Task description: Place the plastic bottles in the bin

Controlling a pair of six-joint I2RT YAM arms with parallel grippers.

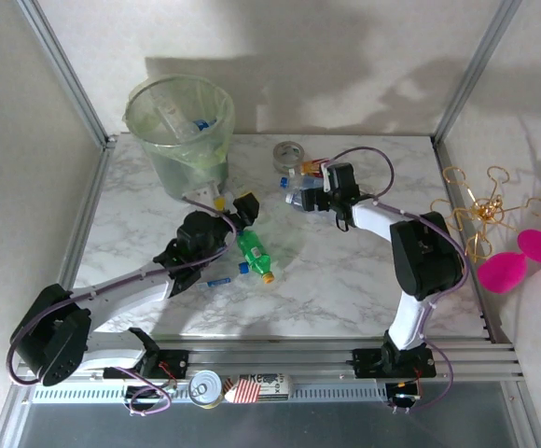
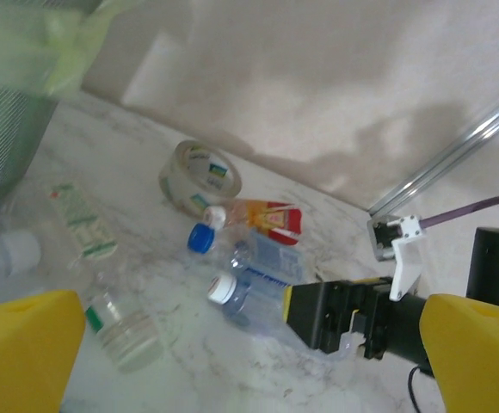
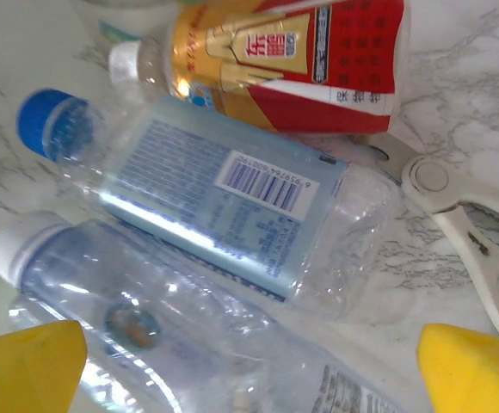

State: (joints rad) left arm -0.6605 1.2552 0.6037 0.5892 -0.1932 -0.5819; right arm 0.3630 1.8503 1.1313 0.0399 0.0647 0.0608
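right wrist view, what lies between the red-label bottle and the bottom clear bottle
The blue-cap bottle lies between the red-label bottle and the bottom bottle, as the right wrist view shows.

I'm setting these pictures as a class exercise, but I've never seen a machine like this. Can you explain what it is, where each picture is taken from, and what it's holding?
Two robot arms are bolted to the near edge of a table. The wide picture looks down from above and behind them. The other two come from a camera on each wrist; the yellow pads are that arm's own claw. The left claw hovers near the green bin, which has bottles in it, a green bottle nearby. The right claw hangs over a blue-capped bottle, a white-capped bottle and a red-labelled bottle, next to scissors and a tape roll. Both claws are open and hold nothing.
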